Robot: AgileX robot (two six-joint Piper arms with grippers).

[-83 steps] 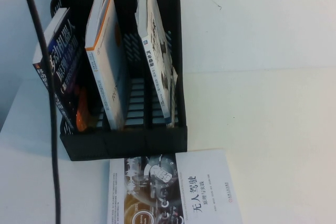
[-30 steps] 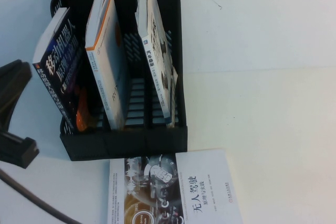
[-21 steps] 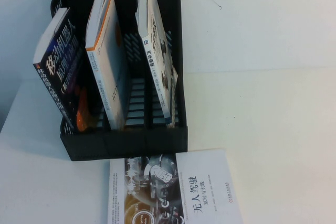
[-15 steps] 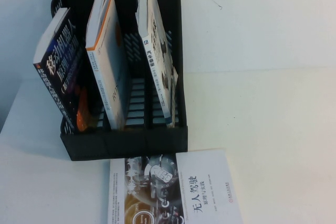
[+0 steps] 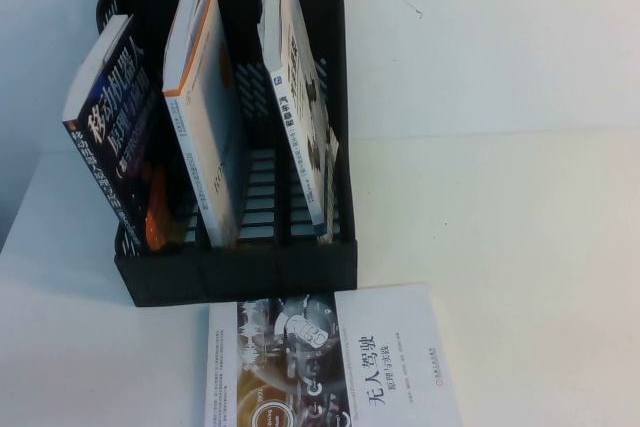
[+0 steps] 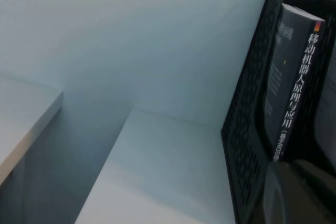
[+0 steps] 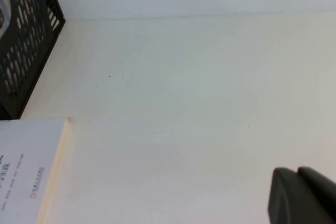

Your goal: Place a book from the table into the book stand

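The black book stand [image 5: 240, 272] sits on the white table [image 5: 500, 247] at the back left. The pale grey-white book [image 5: 300, 97] stands leaning in its right slot. Neither gripper shows in the high view. In the left wrist view my left gripper [image 6: 299, 184] is shut and empty, in front of the stand's left slot. In the right wrist view my right gripper [image 7: 298, 174] hovers shut and empty over bare table, to the right of the stand [image 7: 26, 51].
A thick black book [image 5: 115, 137] fills the left slot and a white book with an orange spine [image 5: 205, 117] the middle one. A white book with a dark photo collage [image 5: 330, 362] lies flat in front of the stand. A gap to a second tabletop [image 6: 26, 114] lies left.
The left arm, seen at the high view's left edge earlier, has drawn back out of that view. The books and the stand have not moved.
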